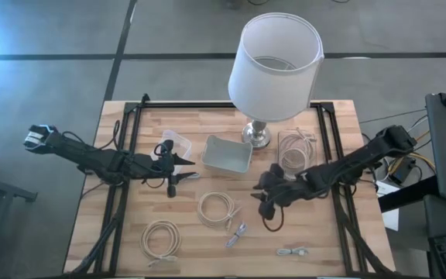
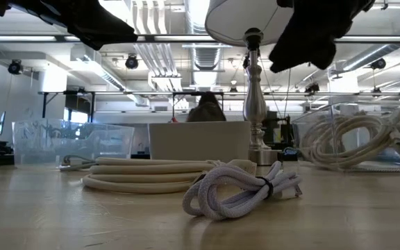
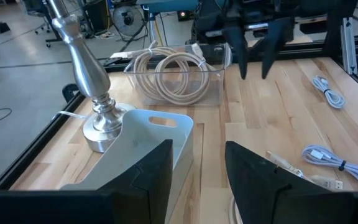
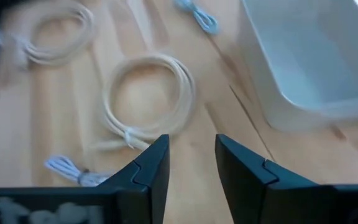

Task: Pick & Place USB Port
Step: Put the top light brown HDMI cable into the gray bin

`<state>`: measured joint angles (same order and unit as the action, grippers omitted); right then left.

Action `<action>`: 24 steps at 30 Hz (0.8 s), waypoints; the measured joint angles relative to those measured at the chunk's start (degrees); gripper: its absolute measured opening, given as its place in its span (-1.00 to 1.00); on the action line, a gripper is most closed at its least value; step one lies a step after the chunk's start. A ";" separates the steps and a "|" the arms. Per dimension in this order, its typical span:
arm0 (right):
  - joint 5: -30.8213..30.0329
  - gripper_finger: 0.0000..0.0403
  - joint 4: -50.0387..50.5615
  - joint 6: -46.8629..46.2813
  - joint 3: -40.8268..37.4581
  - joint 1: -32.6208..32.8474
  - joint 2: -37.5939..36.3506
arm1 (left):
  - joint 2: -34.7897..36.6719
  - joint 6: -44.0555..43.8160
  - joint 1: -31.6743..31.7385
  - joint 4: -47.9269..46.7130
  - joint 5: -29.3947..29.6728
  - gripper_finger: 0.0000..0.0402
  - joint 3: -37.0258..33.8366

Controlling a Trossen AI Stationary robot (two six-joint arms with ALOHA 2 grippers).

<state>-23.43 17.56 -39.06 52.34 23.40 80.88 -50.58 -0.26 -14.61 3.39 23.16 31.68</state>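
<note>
High view: both hands hover empty over the table [image 1: 122, 232]; left hand [image 1: 178, 172] beside the grey bin [image 1: 227, 154], right hand [image 1: 268, 203] near a cream cable [image 1: 216, 209]; the step looks like approach.

Low view: a white cable [image 2: 238, 192] lies in front.

Wrist views: left hand [image 3: 197, 171] and right hand [image 4: 191, 165] are open; next, descend onto a cable.

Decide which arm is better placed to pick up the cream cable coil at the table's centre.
Right. The right gripper, open, looks down at a slant at the coil. The left gripper, also open, faces the tray.
</note>
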 joint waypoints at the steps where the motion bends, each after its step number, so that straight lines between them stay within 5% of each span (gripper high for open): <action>1: 0.03 -0.40 -3.77 1.14 -1.17 0.01 0.16 | 0.01 -0.01 0.00 0.01 0.00 -0.24 0.00; 7: 2.54 -0.41 -18.80 9.76 -5.72 -0.04 1.60 | 0.01 0.01 0.00 -0.02 0.00 -0.24 0.00; 24: 0.96 -0.28 -22.82 18.74 -5.91 -2.10 1.53 | 0.01 -0.01 0.00 -0.37 0.00 -0.25 -0.02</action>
<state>-22.47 -5.26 -20.32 46.44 21.30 82.41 -50.57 -0.27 -14.61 3.02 23.16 31.66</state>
